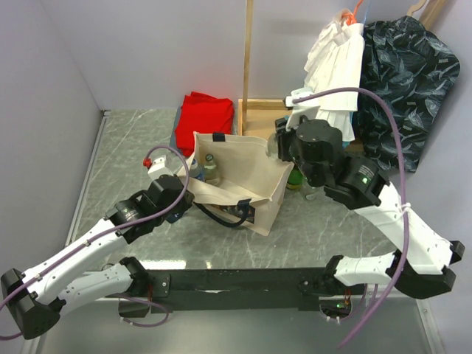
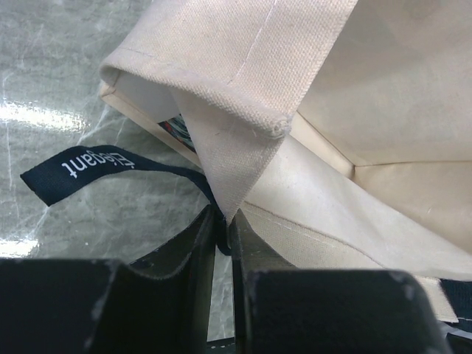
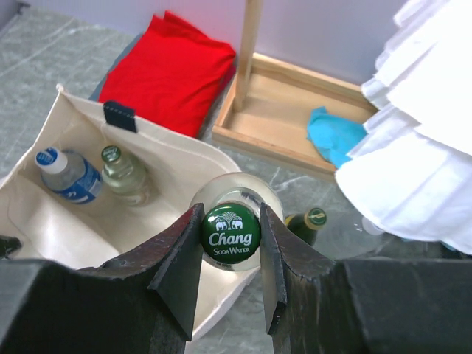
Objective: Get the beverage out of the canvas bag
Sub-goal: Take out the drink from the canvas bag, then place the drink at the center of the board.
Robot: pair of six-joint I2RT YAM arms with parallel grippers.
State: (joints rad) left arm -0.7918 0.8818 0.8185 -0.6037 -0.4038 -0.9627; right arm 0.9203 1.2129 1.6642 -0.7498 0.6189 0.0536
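The beige canvas bag (image 1: 243,181) stands open at mid-table. My left gripper (image 1: 183,200) is at its left corner. In the left wrist view this gripper (image 2: 223,221) is shut on a fold of the bag's rim (image 2: 243,125), beside the navy strap (image 2: 81,166). My right gripper (image 3: 230,214) is shut on the green "Chang Soda Water" cap of the beverage (image 3: 230,234), a clear glass bottle held above the bag's right rim (image 3: 184,147). Inside the bag (image 3: 44,221) stand a blue-capped water bottle (image 3: 70,175) and a green-capped glass bottle (image 3: 124,175).
A green bottle (image 3: 306,221) stands on the table just right of the bag. Behind are a red folded cloth (image 1: 205,118) and a wooden stand (image 1: 254,110) with a blue cloth (image 3: 335,136). White clothes (image 1: 335,66) and a dark patterned garment (image 1: 405,81) hang there too.
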